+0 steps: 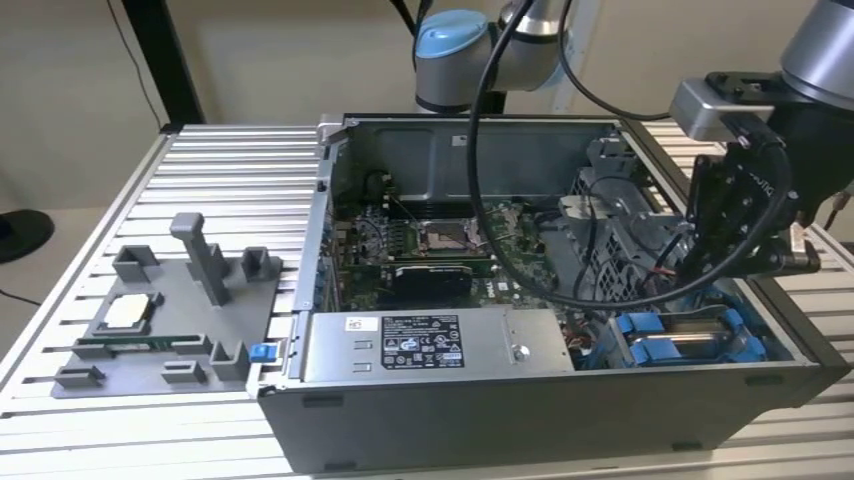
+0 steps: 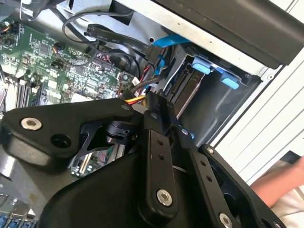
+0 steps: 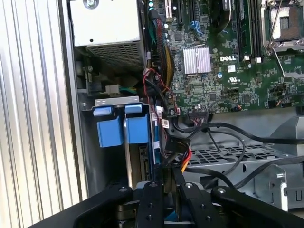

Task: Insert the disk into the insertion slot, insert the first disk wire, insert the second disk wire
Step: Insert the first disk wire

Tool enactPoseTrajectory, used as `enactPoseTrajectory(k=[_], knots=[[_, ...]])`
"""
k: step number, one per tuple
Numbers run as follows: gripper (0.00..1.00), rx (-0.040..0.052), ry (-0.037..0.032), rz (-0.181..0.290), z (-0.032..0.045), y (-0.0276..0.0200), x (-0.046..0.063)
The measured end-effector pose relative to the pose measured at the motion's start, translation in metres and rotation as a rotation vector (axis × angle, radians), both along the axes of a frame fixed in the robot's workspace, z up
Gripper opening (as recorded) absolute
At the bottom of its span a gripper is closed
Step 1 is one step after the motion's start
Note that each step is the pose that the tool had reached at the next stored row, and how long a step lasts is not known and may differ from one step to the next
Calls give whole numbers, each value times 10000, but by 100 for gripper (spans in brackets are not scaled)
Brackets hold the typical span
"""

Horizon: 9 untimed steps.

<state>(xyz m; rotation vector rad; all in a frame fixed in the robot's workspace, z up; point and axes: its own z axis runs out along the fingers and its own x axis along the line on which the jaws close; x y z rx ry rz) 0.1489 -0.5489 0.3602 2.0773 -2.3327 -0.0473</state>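
The open computer case (image 1: 334, 300) lies on the ribbed table. At its near corner on the exterior view's right is the insertion slot (image 1: 674, 340), a grey bay with blue tabs (image 3: 118, 132). The disk (image 2: 189, 92) stands edge-up inside it, its blue frame (image 2: 203, 66) showing at the rim. My gripper (image 3: 170, 176) hangs right over the bay beside the blue tabs. Its fingers (image 2: 156, 109) are shut on a black connector (image 3: 175, 151) of a disk wire with yellow, red and black strands (image 2: 135, 99). From outside, the gripper (image 1: 714, 255) is partly hidden by looping black cables.
A grey power-supply box (image 1: 420, 345) fills the case's near side, next to the green motherboard (image 1: 441, 240). A perforated metal cage (image 3: 228, 154) borders the bay. A grey fixture tray (image 1: 174, 310) sits at the exterior view's left. A person's arm (image 2: 280, 185) rests beside the case.
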Motion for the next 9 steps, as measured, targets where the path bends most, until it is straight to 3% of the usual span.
enactPoseTrajectory(k=[9], knots=[[0, -60, -3, 141, -1, -57, 29]])
